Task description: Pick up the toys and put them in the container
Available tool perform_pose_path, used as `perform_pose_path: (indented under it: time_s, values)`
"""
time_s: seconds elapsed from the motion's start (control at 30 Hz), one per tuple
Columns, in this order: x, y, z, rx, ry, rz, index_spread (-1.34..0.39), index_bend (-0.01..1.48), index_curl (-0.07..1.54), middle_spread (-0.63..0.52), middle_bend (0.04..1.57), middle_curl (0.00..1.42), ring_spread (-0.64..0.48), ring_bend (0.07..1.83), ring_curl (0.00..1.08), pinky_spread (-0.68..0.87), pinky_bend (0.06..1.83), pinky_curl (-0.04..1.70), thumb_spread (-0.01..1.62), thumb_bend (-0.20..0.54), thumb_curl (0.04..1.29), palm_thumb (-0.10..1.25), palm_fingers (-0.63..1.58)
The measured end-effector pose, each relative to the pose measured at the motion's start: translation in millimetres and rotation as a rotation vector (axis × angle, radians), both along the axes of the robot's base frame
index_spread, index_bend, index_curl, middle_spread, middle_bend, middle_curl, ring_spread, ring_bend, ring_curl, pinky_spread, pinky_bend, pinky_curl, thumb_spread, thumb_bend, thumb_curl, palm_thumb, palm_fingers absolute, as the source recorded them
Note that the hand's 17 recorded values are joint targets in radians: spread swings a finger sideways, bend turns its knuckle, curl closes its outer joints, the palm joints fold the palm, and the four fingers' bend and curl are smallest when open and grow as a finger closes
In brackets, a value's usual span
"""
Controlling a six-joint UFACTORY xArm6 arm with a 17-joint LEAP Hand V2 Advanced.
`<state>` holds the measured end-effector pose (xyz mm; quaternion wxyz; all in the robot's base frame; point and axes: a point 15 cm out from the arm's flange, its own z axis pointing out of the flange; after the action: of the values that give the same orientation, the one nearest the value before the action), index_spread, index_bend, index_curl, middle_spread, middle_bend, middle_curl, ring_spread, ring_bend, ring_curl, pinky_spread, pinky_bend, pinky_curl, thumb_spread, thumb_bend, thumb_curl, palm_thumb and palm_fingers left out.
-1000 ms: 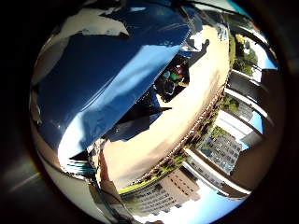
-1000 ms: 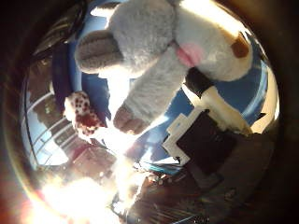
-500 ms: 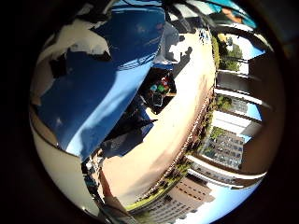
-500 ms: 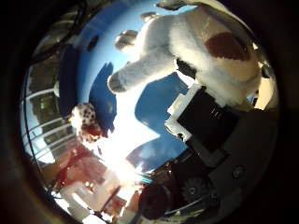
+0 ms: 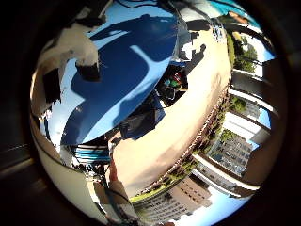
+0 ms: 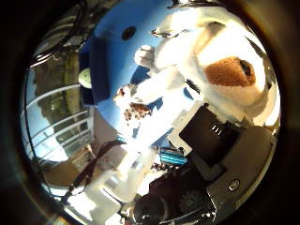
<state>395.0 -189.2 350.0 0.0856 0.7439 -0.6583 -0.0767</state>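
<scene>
Above a round blue worktop on a sunlit rooftop terrace, the robot's hand carries a white plush dog with a brown eye patch close against its palm, the toy's legs dangling toward the surface. The fingers appear curled round the dog's body, though their tips are hidden behind it. A smaller spotted toy waits on the blue top, beside a blue container at the edge, judged to be the dog's destination.
</scene>
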Motion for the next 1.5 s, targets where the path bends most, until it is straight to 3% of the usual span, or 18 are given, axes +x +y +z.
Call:
perform_pose_path:
  time_s: [0.27,0.47,0.6,0.83,1.1,1.2,1.3,1.4,1.5]
  values:
    - [-1.4,117.8,96.8,0.086,-0.099,0.181,-0.9,1.17,-0.02,-0.32,1.14,1.26,-0.12,1.53,0.83,0.12,1.71,0.63,1.07,-0.013,0.79,1.03,0.83]
    - [0.9,223.5,113.5,0.099,-0.149,0.305,-0.9,1.24,-0.02,-0.32,1.16,1.28,-0.12,1.55,0.83,0.12,1.73,0.67,1.08,-0.012,0.82,1.03,0.8]
    - [23.4,288.3,116.0,0.129,-0.247,0.328,-0.9,1.27,-0.02,-0.32,1.17,1.28,-0.12,1.57,0.83,0.12,1.73,0.68,1.08,-0.012,0.84,1.02,0.78]
    - [84.8,379.9,69.5,0.158,-0.335,0.324,-0.89,1.31,-0.02,-0.32,1.19,1.29,-0.12,1.59,0.83,0.12,1.74,0.71,1.09,-0.012,0.86,1.02,0.76]
    - [120.7,443.8,-10.1,0.159,-0.315,0.296,-0.87,1.35,-0.02,-0.31,1.21,1.29,-0.12,1.6,0.83,0.11,1.74,0.74,1.09,-0.031,0.84,0.93,0.73]
    - [135.2,453.4,-23.3,0.166,-0.343,0.281,-0.88,1.3,-0.03,-0.31,1.22,1.27,-0.11,1.61,0.82,0.12,1.73,0.75,1.09,-0.034,0.81,0.9,0.66]
    - [144.2,457.5,-36.0,0.166,-0.35,0.26,-0.8,1.31,-0.01,-0.29,1.16,1.21,-0.05,1.54,0.76,0.16,1.64,0.72,1.08,-0.04,0.77,0.87,0.68]
    - [145.0,459.5,-38.6,0.163,-0.351,0.263,-0.64,1.27,0.01,-0.25,1.02,1.1,0.04,1.37,0.69,0.21,1.55,0.69,1.07,-0.041,0.72,0.83,0.53]
    - [145.2,456.9,-40.9,0.157,-0.346,0.264,-0.44,1.1,0.01,-0.19,0.76,0.95,0.12,1.24,0.63,0.28,1.47,0.68,1.07,-0.041,0.69,0.79,0.1]
